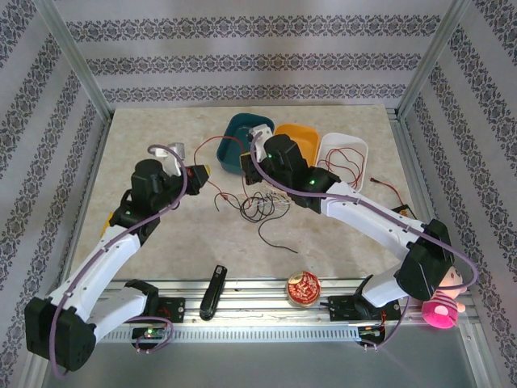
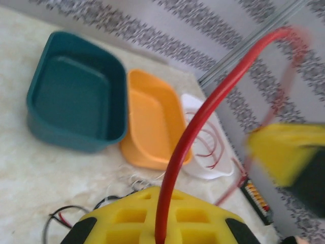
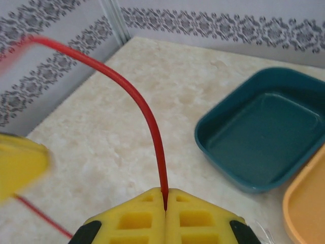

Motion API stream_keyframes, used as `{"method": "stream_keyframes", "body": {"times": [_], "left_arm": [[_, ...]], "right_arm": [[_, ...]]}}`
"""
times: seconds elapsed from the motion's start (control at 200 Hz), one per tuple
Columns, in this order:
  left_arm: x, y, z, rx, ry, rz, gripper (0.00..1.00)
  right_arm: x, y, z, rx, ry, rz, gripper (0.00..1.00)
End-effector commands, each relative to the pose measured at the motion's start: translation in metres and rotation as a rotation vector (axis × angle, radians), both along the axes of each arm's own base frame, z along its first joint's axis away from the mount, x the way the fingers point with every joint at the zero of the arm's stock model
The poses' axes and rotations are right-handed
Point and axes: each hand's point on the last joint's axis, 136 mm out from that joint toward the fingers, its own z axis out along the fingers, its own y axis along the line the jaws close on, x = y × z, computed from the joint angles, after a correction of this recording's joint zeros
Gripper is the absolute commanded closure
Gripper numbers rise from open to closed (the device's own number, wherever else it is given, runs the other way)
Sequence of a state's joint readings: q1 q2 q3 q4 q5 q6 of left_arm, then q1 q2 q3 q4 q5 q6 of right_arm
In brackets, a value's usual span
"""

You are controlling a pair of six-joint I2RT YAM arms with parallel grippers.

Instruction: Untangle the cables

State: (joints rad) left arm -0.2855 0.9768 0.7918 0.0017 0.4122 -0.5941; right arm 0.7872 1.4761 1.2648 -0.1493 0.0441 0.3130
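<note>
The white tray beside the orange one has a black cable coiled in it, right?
No, the cable coiled in the white tray is red, not black, as the left wrist view shows. The tray does sit beside the orange tray.

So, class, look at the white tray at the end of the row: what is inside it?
Loops of thin red wire lie inside the white tray. From above, the right arm covers the tray's near left corner, so anything there is hidden.

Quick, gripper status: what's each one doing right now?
Left gripper: closed on the red cable.
Right gripper: closed on the same red cable.
</note>
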Motion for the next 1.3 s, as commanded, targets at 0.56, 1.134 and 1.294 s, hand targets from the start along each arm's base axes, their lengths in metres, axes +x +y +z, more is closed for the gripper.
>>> {"method": "stream_keyframes", "body": {"times": [0.56, 1.134, 1.294], "left_arm": [[-0.011, -0.014, 0.080, -0.167, -0.086, -0.095, 1.00], [-0.021, -0.019, 0.104, -0.255, -0.127, -0.140, 1.00], [-0.023, -0.019, 0.103, -0.268, -0.116, -0.145, 1.00]], "right_arm": [[-0.047, 0.011, -0.012, 0.072, -0.089, 0.256, 0.55], [-0.034, 0.018, -0.035, -0.096, -0.327, 0.145, 0.14], [-0.023, 0.029, -0.032, -0.094, -0.381, 0.116, 0.20]]}}
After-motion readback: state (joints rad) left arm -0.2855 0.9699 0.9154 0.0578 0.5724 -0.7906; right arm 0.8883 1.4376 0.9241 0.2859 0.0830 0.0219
